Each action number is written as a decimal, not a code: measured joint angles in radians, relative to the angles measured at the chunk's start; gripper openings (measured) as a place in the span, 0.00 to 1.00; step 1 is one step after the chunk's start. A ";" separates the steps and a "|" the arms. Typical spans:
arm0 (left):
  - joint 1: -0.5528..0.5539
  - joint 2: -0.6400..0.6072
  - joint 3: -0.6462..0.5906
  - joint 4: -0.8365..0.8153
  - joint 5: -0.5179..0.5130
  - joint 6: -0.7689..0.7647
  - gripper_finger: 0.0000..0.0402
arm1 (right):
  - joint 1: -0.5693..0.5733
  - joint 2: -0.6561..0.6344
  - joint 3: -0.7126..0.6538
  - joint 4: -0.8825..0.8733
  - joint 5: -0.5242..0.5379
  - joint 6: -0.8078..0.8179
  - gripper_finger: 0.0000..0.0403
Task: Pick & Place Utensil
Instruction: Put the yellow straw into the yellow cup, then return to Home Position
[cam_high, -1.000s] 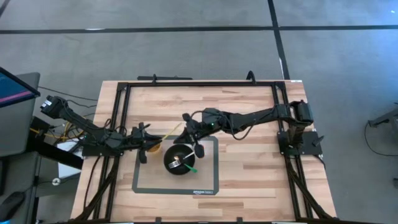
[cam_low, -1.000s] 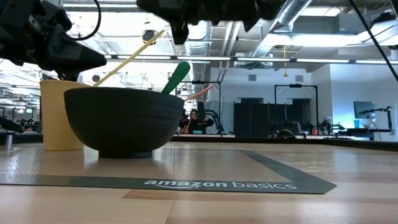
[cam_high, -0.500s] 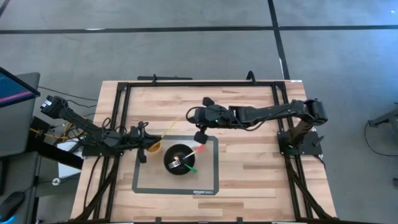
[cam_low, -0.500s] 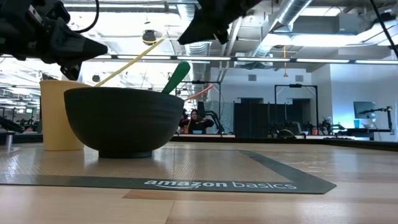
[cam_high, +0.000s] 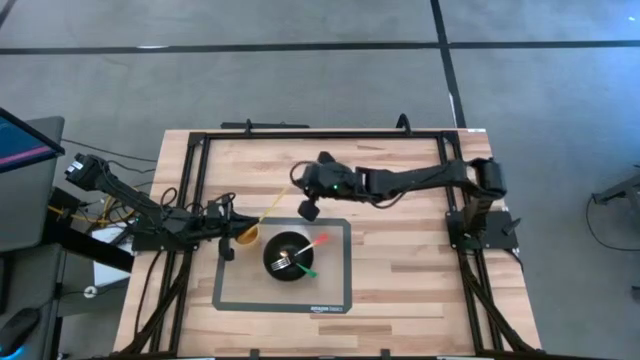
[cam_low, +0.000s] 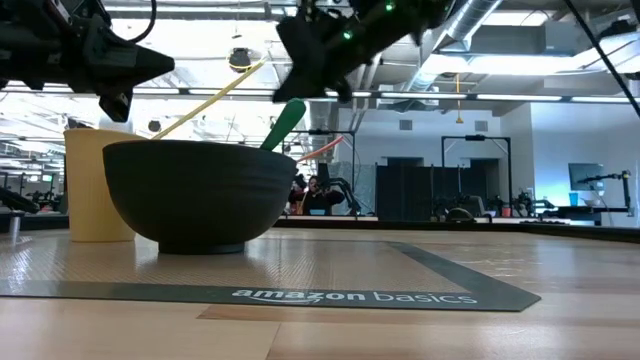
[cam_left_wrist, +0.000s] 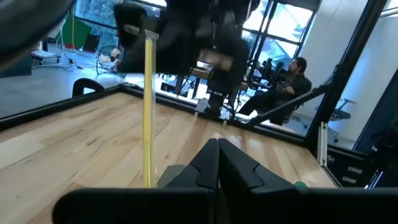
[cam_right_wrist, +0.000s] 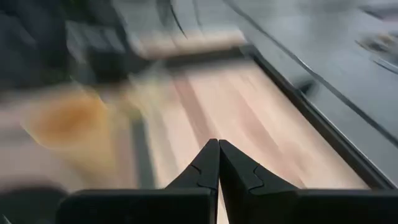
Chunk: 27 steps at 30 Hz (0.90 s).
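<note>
Yellow utensil (cam_high: 273, 207) leaning out of cup (cam_high: 246, 235), next for pickup. Right gripper (cam_high: 303, 196) above its tip, fingers pressed together, empty; needs opening, then descent. Left gripper (cam_high: 222, 230) beside cup, likewise closed on nothing.

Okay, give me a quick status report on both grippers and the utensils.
Right gripper shut, empty, above table behind black bowl. Left gripper shut beside yellow cup. Yellow stick in cup; fork in bowl.

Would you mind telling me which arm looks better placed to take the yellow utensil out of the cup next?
Probably the right. Its end effector, fingers closed, hovers near the upper end of the yellow utensil leaning out of the cup. The left end effector, also closed, sits beside the cup, away from that end.
</note>
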 joint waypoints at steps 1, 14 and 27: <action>0.000 0.000 0.000 0.000 0.000 0.000 0.02 | -0.007 0.005 0.003 0.045 -0.041 0.005 0.00; 0.000 0.000 0.008 0.042 0.000 0.029 0.01 | 0.048 0.004 0.004 0.210 -0.182 -0.145 0.00; 0.020 0.000 0.328 -0.153 -0.122 0.452 0.01 | 0.073 -0.304 0.004 -0.035 -0.177 -0.243 0.00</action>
